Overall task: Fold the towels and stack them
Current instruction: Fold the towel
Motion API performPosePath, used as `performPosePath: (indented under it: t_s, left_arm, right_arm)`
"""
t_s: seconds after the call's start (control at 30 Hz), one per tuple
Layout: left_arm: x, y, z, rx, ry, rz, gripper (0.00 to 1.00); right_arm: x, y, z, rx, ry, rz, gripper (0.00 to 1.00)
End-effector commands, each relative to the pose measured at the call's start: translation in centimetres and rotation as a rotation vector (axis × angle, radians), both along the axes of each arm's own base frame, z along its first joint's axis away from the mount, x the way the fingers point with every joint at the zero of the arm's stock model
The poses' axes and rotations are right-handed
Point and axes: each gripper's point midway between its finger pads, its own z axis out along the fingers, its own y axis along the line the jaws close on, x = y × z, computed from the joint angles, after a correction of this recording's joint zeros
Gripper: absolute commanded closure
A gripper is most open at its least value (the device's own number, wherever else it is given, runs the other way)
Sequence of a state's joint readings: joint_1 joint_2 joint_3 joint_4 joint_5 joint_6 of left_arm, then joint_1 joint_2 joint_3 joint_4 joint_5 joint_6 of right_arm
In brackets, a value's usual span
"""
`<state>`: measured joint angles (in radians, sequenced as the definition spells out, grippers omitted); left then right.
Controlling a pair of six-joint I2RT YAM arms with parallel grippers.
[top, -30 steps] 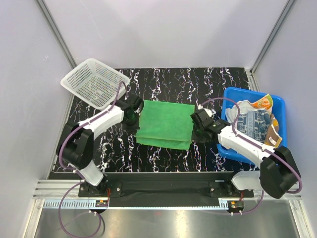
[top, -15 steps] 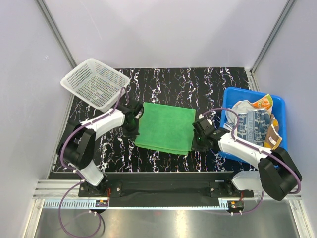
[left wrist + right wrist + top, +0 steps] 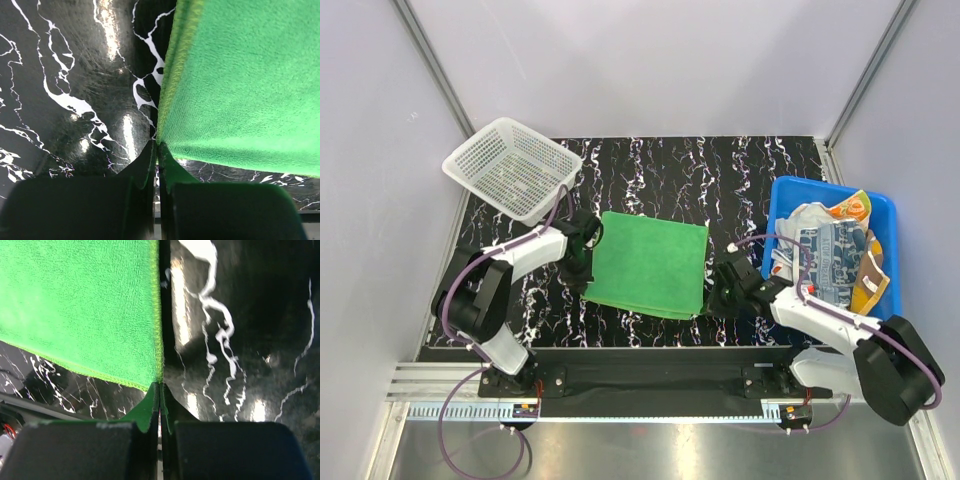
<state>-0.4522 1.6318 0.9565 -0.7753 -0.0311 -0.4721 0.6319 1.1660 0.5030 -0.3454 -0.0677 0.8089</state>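
Note:
The green towel lies folded on the black marbled table between the two arms. My left gripper is shut on its near left corner; in the left wrist view the jaws pinch the edge of the green towel. My right gripper is shut on the near right corner; in the right wrist view the jaws pinch the corner of the green towel. The navy patterned towel, an orange one and a yellow-brown one lie crumpled in the blue tub.
A white mesh basket stands tilted at the back left. The blue tub fills the right side of the table. Grey walls close in the left, back and right. The arm bases and a rail run along the near edge.
Both grippers have moved toward the near edge, drawing the green towel's near edge with them. The towel now lies flatter and reaches closer to the front.

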Motion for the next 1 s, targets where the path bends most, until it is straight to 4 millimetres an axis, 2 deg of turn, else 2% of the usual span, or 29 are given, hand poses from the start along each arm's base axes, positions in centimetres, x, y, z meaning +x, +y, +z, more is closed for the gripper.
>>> performPosePath:
  t_s: [0.0, 0.17, 0.33, 0.37, 0.43, 0.47, 0.5, 0.53, 0.63, 0.73, 0.9, 0.97]
  left_arm:
    - [1.8, 0.2, 0.9, 0.019, -0.065, 0.011, 1.00]
    - [3.0, -1.0, 2.2, -0.017, -0.069, -0.001, 1.00]
    - [4.0, -1.5, 6.6, -0.057, -0.147, -0.004, 1.00]
    - [4.1, -1.4, 6.8, -0.053, -0.160, -0.006, 1.00]
    - [3.5, -0.4, 5.7, -0.017, -0.130, -0.005, 1.00]
    - [3.2, -0.1, 4.6, -0.010, -0.100, -0.004, 1.00]
    - [3.0, 0.1, 4.0, -0.006, -0.086, -0.006, 1.00]
    - [2.1, 0.7, 2.8, 0.022, -0.059, -0.003, 1.00]
    - [1.6, 2.0, 1.3, 0.080, -0.061, 0.016, 1.00]
    - [1.5, 2.8, 0.8, 0.128, -0.047, 0.022, 1.00]
    - [1.2, 2.9, 0.5, 0.131, -0.022, 0.009, 1.00]
    - [1.1, 3.0, 0.5, 0.133, -0.017, 0.012, 1.00]
  right_arm:
    - [0.2, 0.8, 1.5, 0.073, -0.050, -0.019, 1.00]
    - [1.4, 1.3, 3.8, 0.072, -0.105, 0.016, 1.00]
    - [1.2, 3.6, 5.9, 0.165, -0.108, 0.048, 1.00]
    - [1.1, 3.8, 6.0, 0.183, -0.103, 0.034, 1.00]
    - [-0.1, 3.8, 4.2, 0.189, -0.066, 0.038, 1.00]
    - [0.0, 4.4, 3.9, 0.221, -0.062, 0.024, 1.00]
    - [-0.8, 4.2, 2.7, 0.221, -0.036, 0.026, 1.00]
    - [-0.9, 4.3, 2.3, 0.224, -0.032, 0.025, 1.00]
    - [-1.4, 4.5, 1.0, 0.224, -0.022, 0.024, 1.00]
    - [-1.5, 3.9, 0.1, 0.203, -0.021, 0.008, 1.00]
    - [-2.3, 2.7, -1.1, 0.167, 0.009, -0.030, 1.00]
    - [-2.5, 2.6, -0.7, 0.191, -0.005, -0.041, 1.00]
